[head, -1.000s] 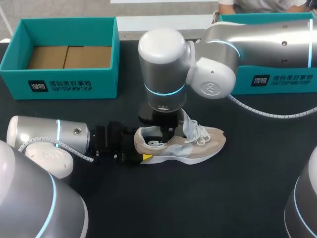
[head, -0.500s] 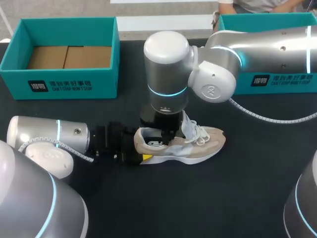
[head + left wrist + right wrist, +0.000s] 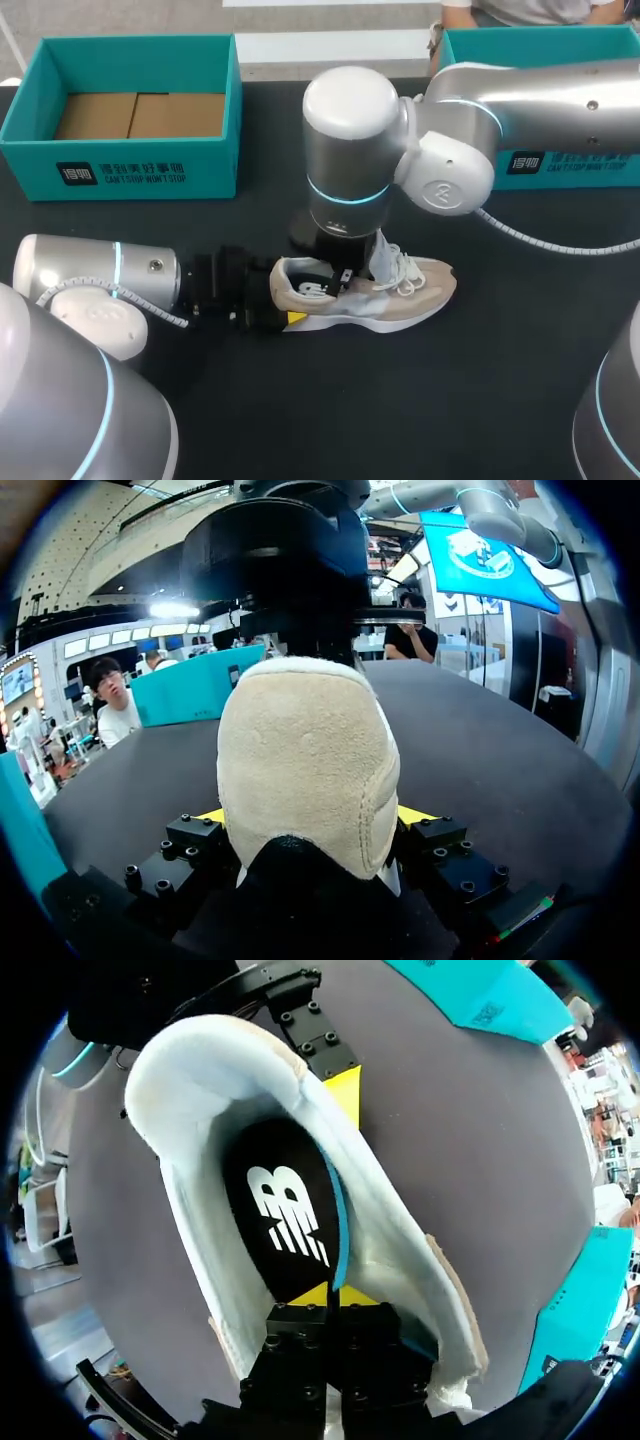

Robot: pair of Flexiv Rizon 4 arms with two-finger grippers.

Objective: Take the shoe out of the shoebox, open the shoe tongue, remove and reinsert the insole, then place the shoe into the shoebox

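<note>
A beige shoe [image 3: 412, 290] with white laces lies on its sole on the black table, toe to the right. My left gripper [image 3: 280, 311] holds its heel from behind. In the left wrist view the heel [image 3: 305, 750] fills the gap between the yellow tips of this gripper [image 3: 310, 820], which touch it on both sides. My right gripper [image 3: 336, 277] points straight down into the shoe's mouth. In the right wrist view my right gripper [image 3: 328, 1298] is shut on the teal-edged rim of the black insole [image 3: 285, 1215], inside the white lining [image 3: 195, 1090].
An open teal shoebox [image 3: 150, 172] with a cardboard floor stands at the back left. A second teal box part [image 3: 560, 160] sits at the back right behind my right arm. A white cable [image 3: 540, 238] hangs from that arm over the table.
My right arm has shifted a little to the right over the shoe, and its fingers have closed inside the shoe's mouth. My left arm and the shoe have stayed put.
</note>
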